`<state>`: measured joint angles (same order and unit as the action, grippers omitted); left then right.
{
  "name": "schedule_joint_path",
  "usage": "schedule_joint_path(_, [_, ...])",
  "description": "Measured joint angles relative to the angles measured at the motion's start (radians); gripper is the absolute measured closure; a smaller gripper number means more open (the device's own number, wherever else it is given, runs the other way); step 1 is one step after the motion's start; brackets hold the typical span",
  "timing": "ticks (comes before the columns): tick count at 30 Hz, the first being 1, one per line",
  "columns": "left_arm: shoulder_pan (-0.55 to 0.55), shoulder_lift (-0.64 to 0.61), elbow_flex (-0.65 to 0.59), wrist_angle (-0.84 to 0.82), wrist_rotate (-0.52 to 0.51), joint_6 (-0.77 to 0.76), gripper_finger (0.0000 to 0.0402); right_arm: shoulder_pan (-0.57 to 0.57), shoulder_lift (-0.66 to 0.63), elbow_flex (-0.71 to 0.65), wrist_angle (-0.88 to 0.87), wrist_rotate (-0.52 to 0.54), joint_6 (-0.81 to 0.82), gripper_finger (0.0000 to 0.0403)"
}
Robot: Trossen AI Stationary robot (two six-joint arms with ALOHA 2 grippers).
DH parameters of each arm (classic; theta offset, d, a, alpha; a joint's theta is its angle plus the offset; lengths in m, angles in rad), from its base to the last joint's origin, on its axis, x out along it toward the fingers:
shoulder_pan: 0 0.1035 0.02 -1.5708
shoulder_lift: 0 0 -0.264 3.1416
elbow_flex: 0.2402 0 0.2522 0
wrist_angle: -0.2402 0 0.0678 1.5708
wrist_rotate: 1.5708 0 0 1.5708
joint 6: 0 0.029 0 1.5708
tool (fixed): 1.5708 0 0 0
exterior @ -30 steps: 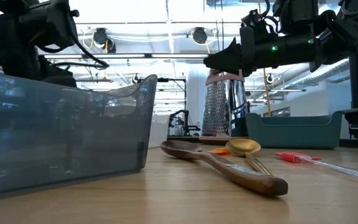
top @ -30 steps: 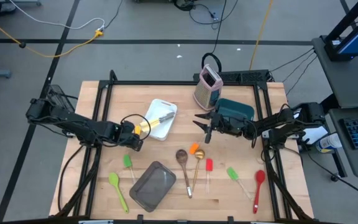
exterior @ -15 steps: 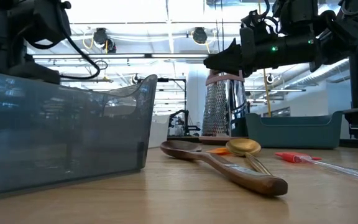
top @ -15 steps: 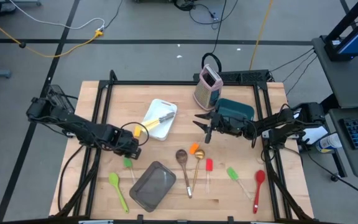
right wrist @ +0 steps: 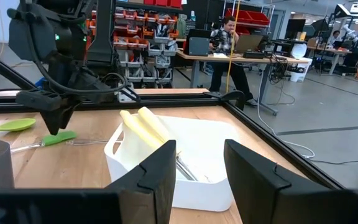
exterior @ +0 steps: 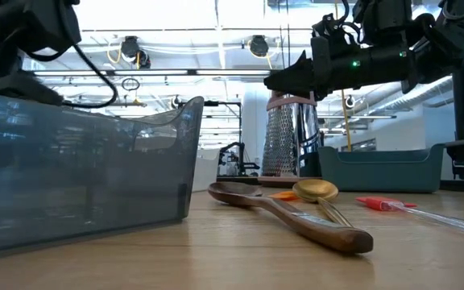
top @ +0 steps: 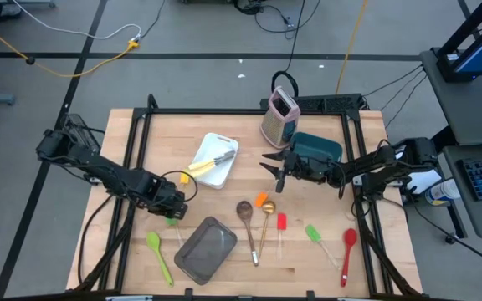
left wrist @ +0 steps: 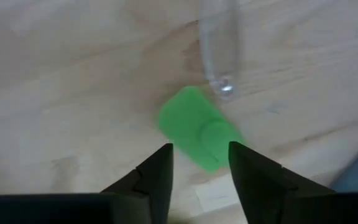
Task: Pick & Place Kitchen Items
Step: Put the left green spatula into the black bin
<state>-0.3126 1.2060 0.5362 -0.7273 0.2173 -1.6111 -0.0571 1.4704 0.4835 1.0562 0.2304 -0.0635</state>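
A: Landmark is the white tray (top: 217,159). On its near-left side the left claw (top: 171,203) hangs low over a green spatula (left wrist: 197,127), fingers parted and empty, the green head showing between them in the left wrist view.

B: Risk there?

A: I'd say the clear handle (left wrist: 217,43) is slippery; if the fingers close on the head's corner, it may pivot out. Its neighbour, the grey pan (top: 205,249), sits close, so a swing could knock it.

B: And right of the tray?

A: The right claw (top: 276,171) waits in the air, fingers apart, holding nothing, just beside the teal bin (top: 316,147).

B: What does one view add?

A: The right wrist view shows yellow handles (right wrist: 148,127) lying inside the tray; the low view never sees them, but it shows the wooden spoon (exterior: 296,216) and gold spoon (exterior: 316,191) touching.
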Motion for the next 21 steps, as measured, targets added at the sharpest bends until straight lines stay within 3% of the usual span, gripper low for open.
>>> schedule_joint_path(11, [-0.031, -0.001, -0.063, 0.117, -0.003, -0.125, 0.0155, 0.000, 0.000, 0.000, 0.000, 0.000, 0.000, 0.0275])
schedule_joint_path(21, [-0.032, -0.001, -0.062, 0.135, -0.040, -0.116, 0.0153, 0.000, 0.000, 0.001, -0.007, 0.000, 0.000, 0.0275])
